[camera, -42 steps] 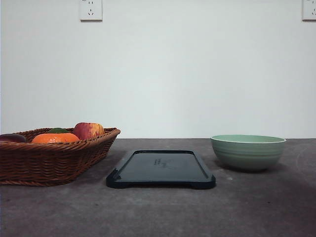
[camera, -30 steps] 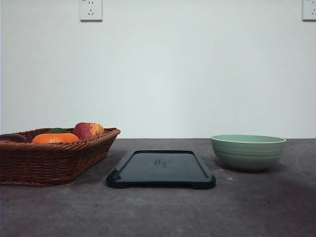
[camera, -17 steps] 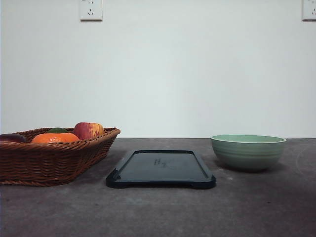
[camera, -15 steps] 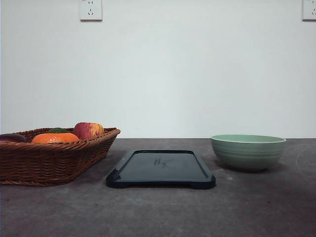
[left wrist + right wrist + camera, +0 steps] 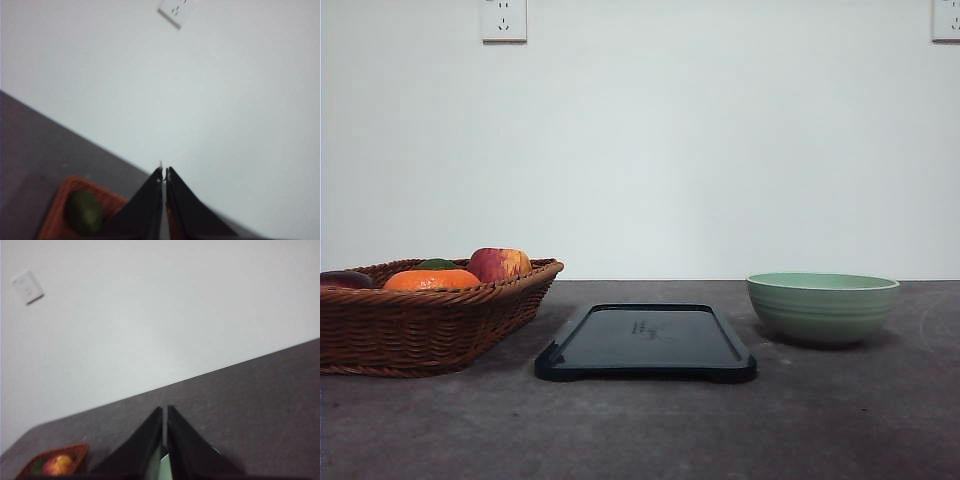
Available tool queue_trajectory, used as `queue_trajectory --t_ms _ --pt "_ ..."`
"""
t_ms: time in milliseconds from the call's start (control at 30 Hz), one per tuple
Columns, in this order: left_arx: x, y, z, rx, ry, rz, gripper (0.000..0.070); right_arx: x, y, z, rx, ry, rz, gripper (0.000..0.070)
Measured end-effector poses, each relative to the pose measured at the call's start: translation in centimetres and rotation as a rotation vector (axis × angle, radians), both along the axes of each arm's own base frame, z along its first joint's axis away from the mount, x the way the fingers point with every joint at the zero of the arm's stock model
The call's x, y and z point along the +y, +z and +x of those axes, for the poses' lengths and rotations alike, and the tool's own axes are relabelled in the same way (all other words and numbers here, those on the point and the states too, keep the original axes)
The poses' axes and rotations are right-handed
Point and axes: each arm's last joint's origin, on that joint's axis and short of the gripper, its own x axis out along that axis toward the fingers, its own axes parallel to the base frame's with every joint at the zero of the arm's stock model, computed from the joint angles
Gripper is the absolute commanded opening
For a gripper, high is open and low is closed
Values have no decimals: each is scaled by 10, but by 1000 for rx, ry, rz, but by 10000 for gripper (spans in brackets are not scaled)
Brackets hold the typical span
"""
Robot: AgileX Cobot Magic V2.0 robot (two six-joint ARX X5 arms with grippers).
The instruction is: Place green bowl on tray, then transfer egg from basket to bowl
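Observation:
The pale green bowl (image 5: 822, 308) stands on the table at the right, apart from the tray. The dark tray (image 5: 646, 342) lies flat in the middle with nothing on it. At the left stands the brown wicker basket (image 5: 420, 318); the egg is hidden behind its wall. In the left wrist view my left gripper (image 5: 164, 171) is shut on nothing, with the basket (image 5: 57, 220) beyond it. In the right wrist view my right gripper (image 5: 165, 410) is likewise shut, and a sliver of the green bowl (image 5: 163, 466) shows past its fingers.
The basket holds a red-yellow apple (image 5: 500, 264), an orange fruit (image 5: 432, 280), a green fruit (image 5: 437, 264) and a dark rounded thing (image 5: 345, 279) at its left end. A white wall with two sockets (image 5: 504, 19) rises behind the dark grey table (image 5: 650, 430).

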Motion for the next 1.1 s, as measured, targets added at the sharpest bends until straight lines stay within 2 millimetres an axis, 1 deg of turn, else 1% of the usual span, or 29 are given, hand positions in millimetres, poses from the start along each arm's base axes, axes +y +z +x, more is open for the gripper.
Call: queue_trajectory --t_ms 67,167,233,367,600,733,833,967,1000,1033,1067,1100 --pt "0 12 1 53 -9 45 0 1 9 3 27 33 -31 7" --pt "-2 25 7 134 -43 119 0 3 18 12 101 80 -75 7" --pt "-3 31 13 189 -83 161 0 4 21 19 157 112 -112 7" --pt "-6 36 28 325 -168 217 0 7 22 36 261 173 -180 7" --pt "-8 34 56 550 -252 266 0 10 12 63 491 271 -234 7" --pt "-13 37 69 653 -319 317 0 13 1 76 642 303 -247 7" --pt "-15 40 75 704 -360 375 0 15 -4 82 699 325 -261 7" --pt "-19 40 82 719 -398 440 1 16 -7 86 719 337 -270 11" --pt "-19 40 82 717 -401 449 31 16 -7 86 717 338 -275 39" --pt "-19 40 83 713 -401 455 87 16 -7 86 714 339 -279 94" --pt "-19 40 83 708 -401 459 168 16 -7 86 711 340 -283 174" --pt "-19 41 83 701 -400 461 260 16 -6 86 709 341 -284 270"
